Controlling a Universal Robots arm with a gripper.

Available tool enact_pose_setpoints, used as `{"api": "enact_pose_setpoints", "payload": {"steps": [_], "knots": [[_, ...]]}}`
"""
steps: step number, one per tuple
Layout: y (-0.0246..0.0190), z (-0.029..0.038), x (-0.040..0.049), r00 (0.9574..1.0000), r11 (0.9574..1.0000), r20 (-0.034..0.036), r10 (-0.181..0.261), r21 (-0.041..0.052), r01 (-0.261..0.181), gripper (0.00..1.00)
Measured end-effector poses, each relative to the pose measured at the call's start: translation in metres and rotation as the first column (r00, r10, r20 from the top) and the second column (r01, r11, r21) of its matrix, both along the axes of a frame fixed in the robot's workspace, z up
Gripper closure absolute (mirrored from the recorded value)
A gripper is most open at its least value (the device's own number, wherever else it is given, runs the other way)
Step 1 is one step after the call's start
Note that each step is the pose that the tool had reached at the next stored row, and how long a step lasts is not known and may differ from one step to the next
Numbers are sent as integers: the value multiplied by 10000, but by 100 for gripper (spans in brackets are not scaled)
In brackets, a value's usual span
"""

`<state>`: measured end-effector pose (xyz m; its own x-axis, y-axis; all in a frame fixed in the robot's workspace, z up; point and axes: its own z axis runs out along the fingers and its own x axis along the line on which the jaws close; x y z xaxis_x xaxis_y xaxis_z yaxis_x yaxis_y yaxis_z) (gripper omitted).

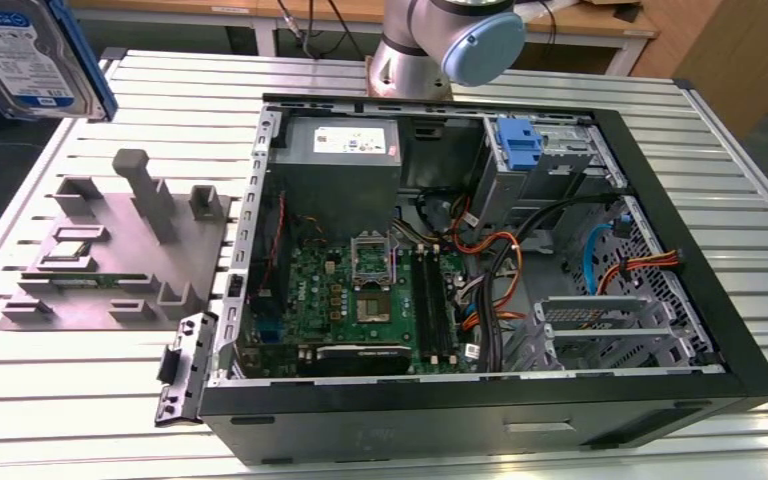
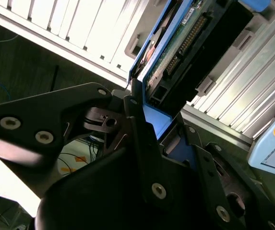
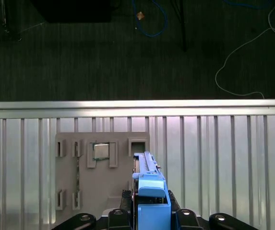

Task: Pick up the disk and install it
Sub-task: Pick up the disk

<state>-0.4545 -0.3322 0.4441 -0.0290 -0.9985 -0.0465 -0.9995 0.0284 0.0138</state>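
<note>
In both wrist views the black jaws are clamped on the blue carrier bracket of the disk, one on each side of it. In the second wrist view the disk sticks out beyond them with its connector edge showing. In the first wrist view we see it edge-on.

Beyond the disk in that view lies a grey fixture plate with a square chip seated in one of its pockets. The plate rests on the ribbed aluminium bench, and past the bench edge is dark floor with a blue cable and a white cable.

In the exterior view, nearest us stands the open computer case on the bench, with its green motherboard exposed and a grey drive cage at the exterior view's right. To the exterior view's left of the case sits the fixture plate. Deeper in the case an upright blue latch piece stands on a metal cage. Behind the case we see the arm's base. The disk hangs off the bench at the far corner on the exterior view's left, label towards us, well apart from the case.
</note>
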Motion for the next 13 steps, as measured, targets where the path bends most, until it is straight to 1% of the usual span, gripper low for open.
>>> {"api": "enact_pose_setpoints", "payload": {"steps": [13], "knots": [[0, 95, 0, 10000, 10000, 0, 0, 0, 0, 64]]}}
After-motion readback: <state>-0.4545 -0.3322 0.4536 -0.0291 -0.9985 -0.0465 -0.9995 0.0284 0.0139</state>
